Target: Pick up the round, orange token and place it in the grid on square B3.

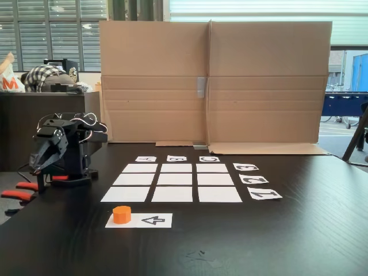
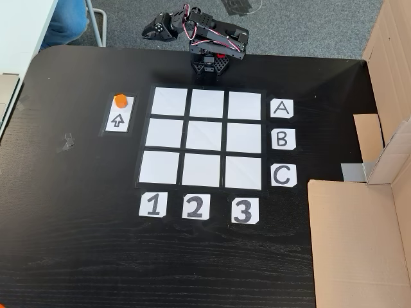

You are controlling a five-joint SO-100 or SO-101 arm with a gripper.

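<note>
Fixed view: nothing done yet. The token [image 2: 120,99] sits on the arrow card [image 2: 119,115], well apart from the folded pincer [image 2: 149,32], which holds nothing; it is shut. Square B3 [image 2: 243,137] is bare.

Orange token [image 1: 121,214] standing on the left end of a long white arrow card [image 1: 139,220], near the table's [image 1: 287,241] front edge. Behind it, the grid [image 1: 172,183] of nine blank white cells mid-table. Folded black arm with gripper [image 1: 38,164] pointing mostly sideways at the left edge, cardboard screen [image 1: 213,80] along the far edge.
</note>
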